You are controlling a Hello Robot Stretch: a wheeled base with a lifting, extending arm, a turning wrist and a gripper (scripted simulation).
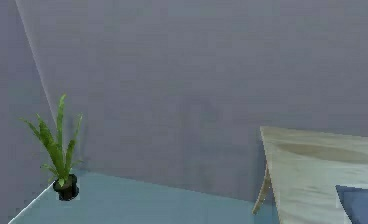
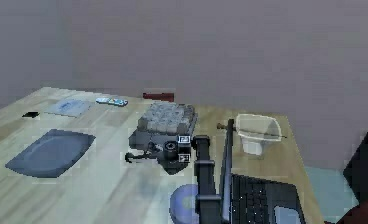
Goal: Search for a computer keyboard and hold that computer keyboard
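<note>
The pincer (image 2: 142, 154) sits at the end of the dark arm (image 2: 214, 178), low over the middle of the table (image 2: 102, 185). Right behind it is the keyboard (image 2: 164, 122), a grey blocky slab with rows of keys. With the keyboard resting there against the tabletop, I cannot tell how wide the pincer stands or whether it has hold of anything.

Taking the keyboard as the marker, these other things are on the table:
- A clear tub (image 2: 260, 130) stands just to its right in the arm side view.
- 1 laptop (image 2: 260, 203) lies nearer the robot and to the right, with a shiny disc (image 2: 182, 207) beside it.
- A blue-grey mat (image 2: 50, 152) lies well to the left.
- A small remote (image 2: 112, 101) sits up and to the left, near the far edge.

My reading of the progress:
- **Search:** it looks finished, since the keyboard is found and the arm is reached out to it.
- **Hold:** I cannot confirm it, because nothing shows the keyboard hanging clear of the table.
- **Left to do:** a sure grip, then a lift clear of the tabletop without knocking the tub.
</note>
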